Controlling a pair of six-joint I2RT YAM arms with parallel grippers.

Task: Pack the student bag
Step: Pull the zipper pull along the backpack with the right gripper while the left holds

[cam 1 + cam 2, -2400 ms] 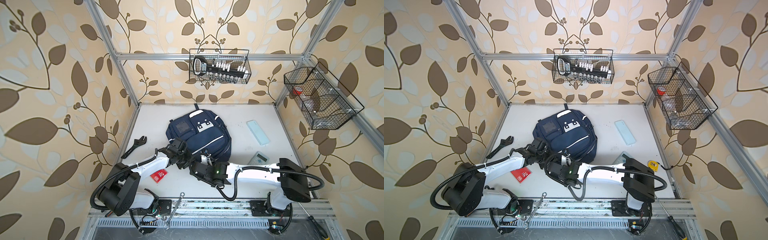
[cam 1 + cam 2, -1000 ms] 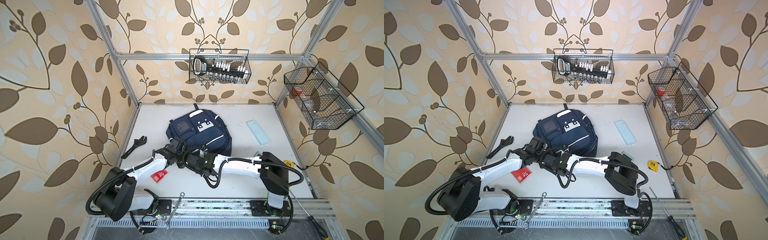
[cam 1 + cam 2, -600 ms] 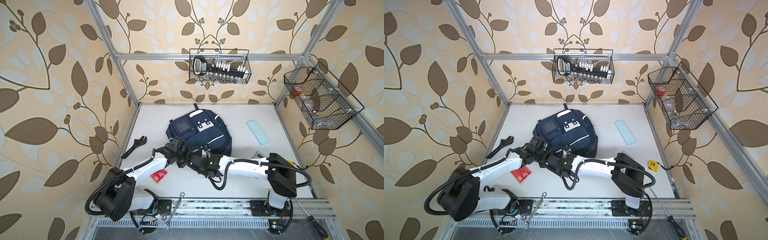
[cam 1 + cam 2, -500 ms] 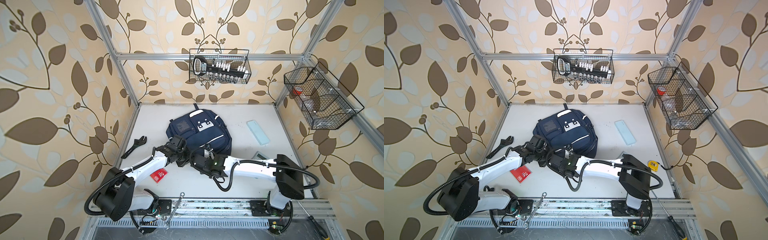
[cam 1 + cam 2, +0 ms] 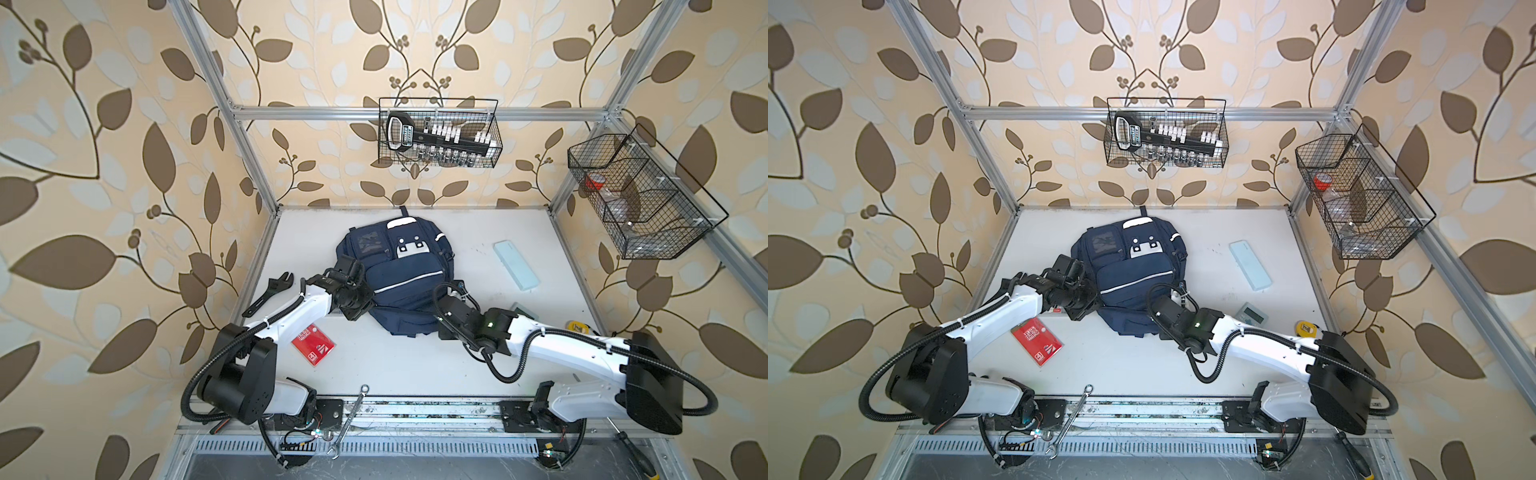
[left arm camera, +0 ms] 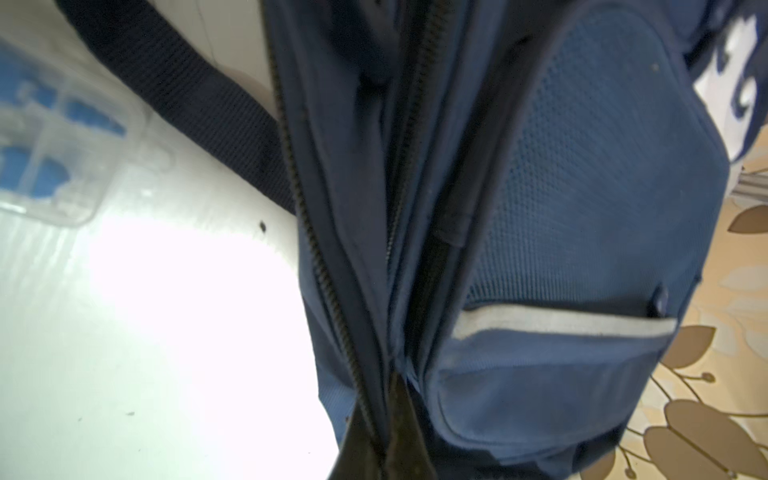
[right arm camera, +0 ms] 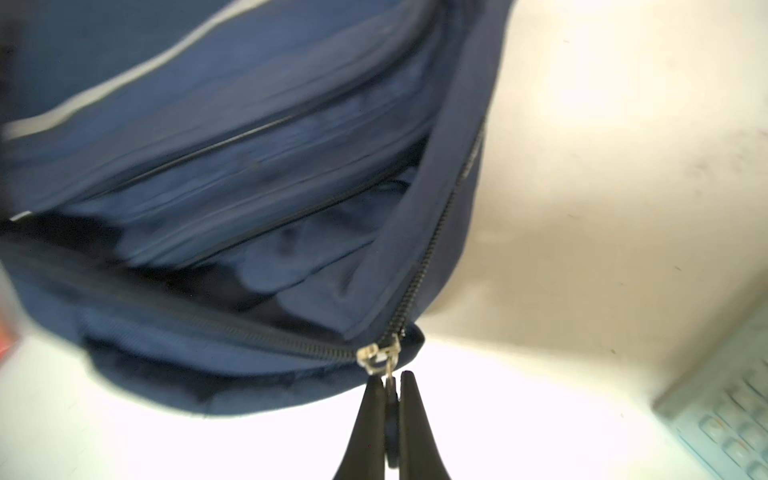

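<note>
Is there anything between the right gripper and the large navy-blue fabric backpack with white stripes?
Nothing visible. The right gripper is shut on the small metal zipper pull of the navy-blue fabric backpack, at the open zipper's end. The left gripper pinches the backpack's fabric beside the zipper.

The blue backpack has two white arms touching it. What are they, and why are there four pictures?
Those are two robot arms working the student bag's zip. Two pictures look down from above; two come from small cameras on the arms' wrists, very close up. The left tool pinches the bag's edge beside its zip. The right tool pinches the zipper pull, and the pocket there gapes open. On the white table lie a red card, a black wrench, a pale blue case and a calculator.
</note>
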